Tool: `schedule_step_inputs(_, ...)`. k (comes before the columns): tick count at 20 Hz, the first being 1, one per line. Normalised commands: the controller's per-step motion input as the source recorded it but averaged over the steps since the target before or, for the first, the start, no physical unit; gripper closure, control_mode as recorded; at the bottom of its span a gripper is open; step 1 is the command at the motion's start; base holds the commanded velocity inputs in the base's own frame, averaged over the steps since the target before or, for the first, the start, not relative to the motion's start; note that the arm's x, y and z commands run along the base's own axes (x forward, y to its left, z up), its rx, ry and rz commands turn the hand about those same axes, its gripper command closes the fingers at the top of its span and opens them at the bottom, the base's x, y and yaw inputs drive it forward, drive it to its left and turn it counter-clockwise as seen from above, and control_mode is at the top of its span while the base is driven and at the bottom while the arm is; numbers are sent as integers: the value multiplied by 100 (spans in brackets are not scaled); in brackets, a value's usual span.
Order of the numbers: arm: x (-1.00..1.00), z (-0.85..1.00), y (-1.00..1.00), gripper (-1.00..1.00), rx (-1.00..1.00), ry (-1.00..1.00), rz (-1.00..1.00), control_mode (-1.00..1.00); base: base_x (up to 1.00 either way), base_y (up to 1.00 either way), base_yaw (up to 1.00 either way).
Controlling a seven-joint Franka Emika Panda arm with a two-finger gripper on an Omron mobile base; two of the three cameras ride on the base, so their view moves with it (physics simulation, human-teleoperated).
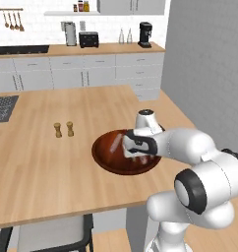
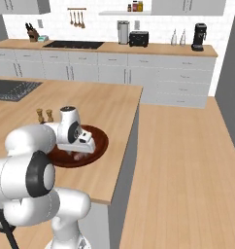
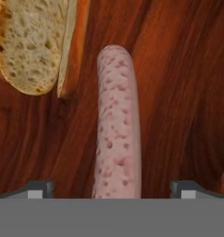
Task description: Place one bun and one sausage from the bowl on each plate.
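Note:
The dark red-brown bowl [image 1: 107,156] [image 2: 101,140] sits near the counter's right edge, and my hand hangs low over its inside. In the hand view a pale pink speckled sausage [image 3: 117,129] lies lengthwise on the bowl's floor [image 3: 183,92]. My gripper [image 3: 111,190] is open, with one fingertip on each side of the sausage's near end and clear gaps between them. A cut bun [image 3: 33,44] with a porous crumb and brown crust lies at the upper left, just apart from the sausage. The plates are out of view.
Two small wooden shakers [image 1: 64,129] [image 2: 44,115] stand left of the bowl. A dark sink [image 2: 15,90] is set into the counter at the far left. The counter's front edge runs close to the bowl, with a chair [image 1: 52,235] below it.

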Motion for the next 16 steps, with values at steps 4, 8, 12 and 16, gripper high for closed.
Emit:
schedule_step_inputs(4,21,-13,0,-100,-7,0,2,-100,0,0,0)
schedule_step_inputs(8,0,0,-2,-100,0,0,0,-100,0,0,0)
schedule_step_inputs(12,0,0,-3,100,0,0,0,-100,0,0,0)
schedule_step_inputs(16,0,0,0,100,0,0,0,-100,0,0,0)
